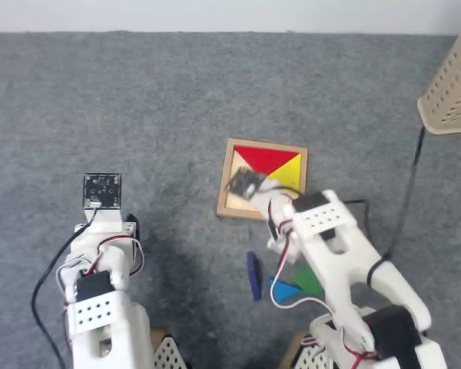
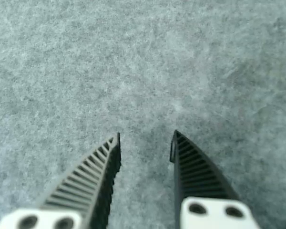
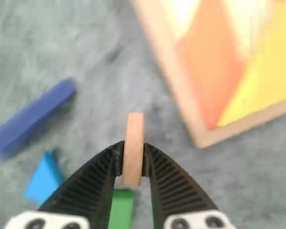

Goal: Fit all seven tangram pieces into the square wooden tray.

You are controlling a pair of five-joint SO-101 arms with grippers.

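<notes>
Two fingers (image 3: 97, 179) of the right gripper (image 3: 132, 160) pinch a thin tan piece (image 3: 134, 133) by its flat sides, close to a corner of the tray (image 3: 170, 71). It looks light, hard and smooth, so it could slip. The left gripper (image 2: 147, 134) is partly open, far from the tray.

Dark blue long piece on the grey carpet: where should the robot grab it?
Take the dark blue long piece at its middle, across its two long sides, coming from straight above. It lies as a narrow strip on the grey carpet, so its short width looks easy to pinch. The light blue triangle sits near one end, so the middle seems safer.
</notes>
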